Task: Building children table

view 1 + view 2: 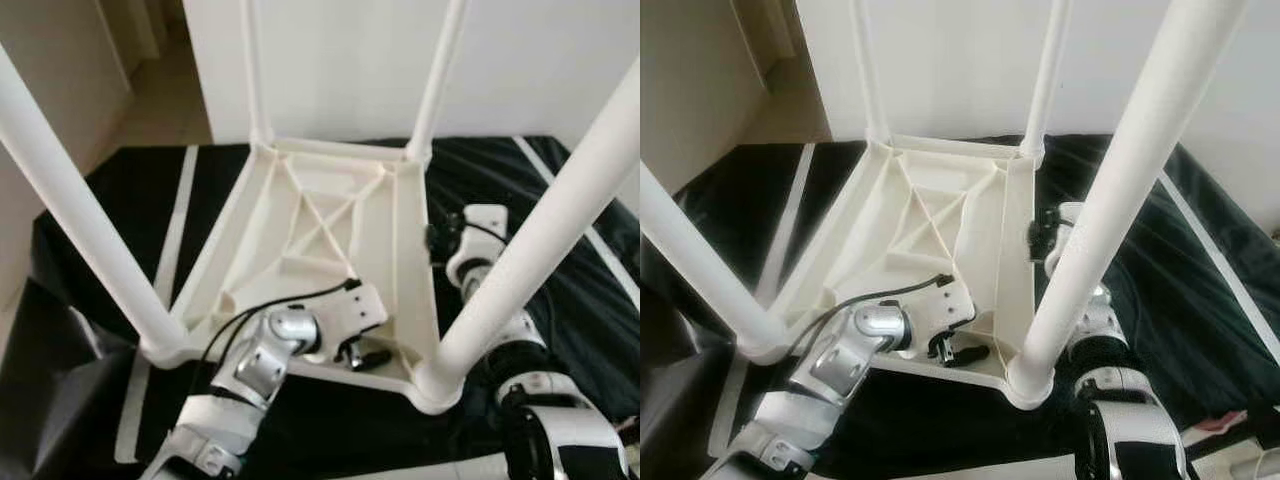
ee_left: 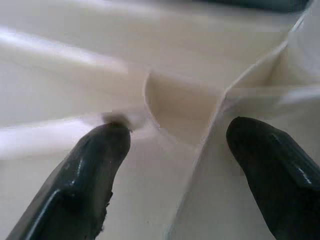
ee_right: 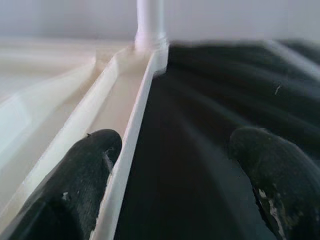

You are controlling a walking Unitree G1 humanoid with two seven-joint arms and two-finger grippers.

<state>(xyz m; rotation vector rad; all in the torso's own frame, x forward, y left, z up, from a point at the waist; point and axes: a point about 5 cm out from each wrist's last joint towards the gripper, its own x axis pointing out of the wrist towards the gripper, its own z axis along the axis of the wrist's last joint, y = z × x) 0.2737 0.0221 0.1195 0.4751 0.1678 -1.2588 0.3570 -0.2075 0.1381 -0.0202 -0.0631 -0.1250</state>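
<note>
A white plastic children's table lies upside down on a black cloth, its four round legs pointing up. The near right leg and near left leg rise apart close in front of me. My left gripper reaches into the ribbed underside near the near right corner. It is open, with a thin upright rib running between its fingers. My right gripper is at the table's right rim, open, one finger inside the rim and the other over the cloth.
The cloth carries white stripes and covers the worktop around the table. A white wall stands just behind the far legs. A beige floor passage opens at the far left. My right arm lies behind the near right leg.
</note>
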